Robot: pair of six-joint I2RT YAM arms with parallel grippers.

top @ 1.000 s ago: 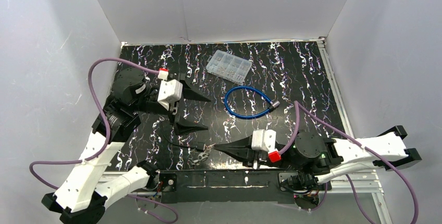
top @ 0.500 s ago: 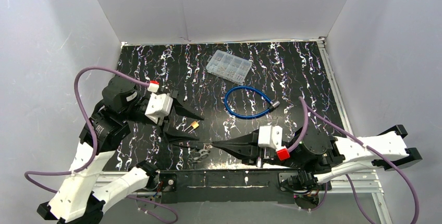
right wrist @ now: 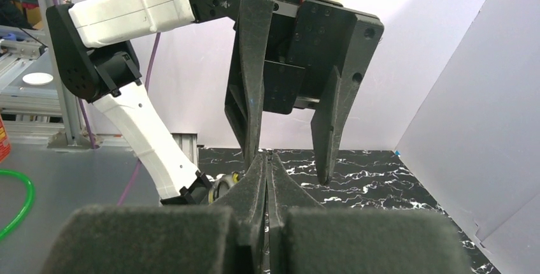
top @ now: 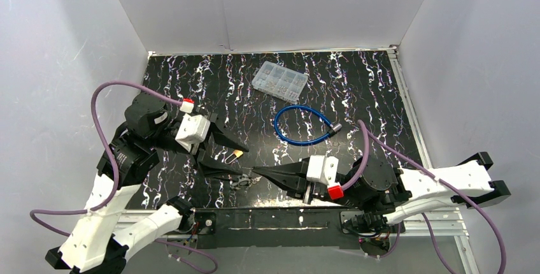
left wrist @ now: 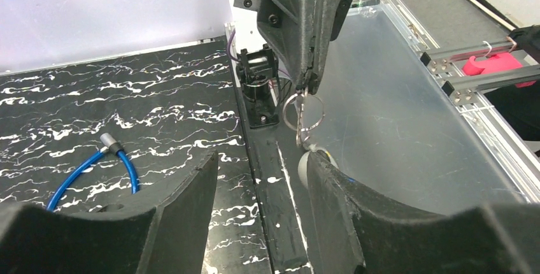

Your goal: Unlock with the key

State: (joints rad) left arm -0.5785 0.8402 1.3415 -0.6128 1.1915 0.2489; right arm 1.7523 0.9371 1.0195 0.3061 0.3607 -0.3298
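My right gripper [top: 255,173] is shut on the wire ring of a key bunch [top: 242,180]. In the left wrist view the key ring [left wrist: 304,113] hangs from the right gripper's [left wrist: 310,88] shut tips, and a grey round piece [left wrist: 304,169] of the bunch shows behind my own right finger. My left gripper [top: 244,162] stands open just beside the keys, nothing between its fingers [left wrist: 197,185]. A small brass padlock [top: 236,154] lies on the table by the left fingertips. A blue cable lock [top: 288,135] with a metal end [top: 335,127] lies in a loop mid-table.
A clear plastic compartment box [top: 280,79] of small parts sits at the back of the black marbled table [top: 382,83]. White walls close three sides. A black rail [top: 280,218] carrying the arm bases runs along the near edge.
The left gripper has swung toward the near edge and its fingers have narrowed, uncovering the brass padlock. The right gripper has lifted the keys and carried them left toward the left fingers.
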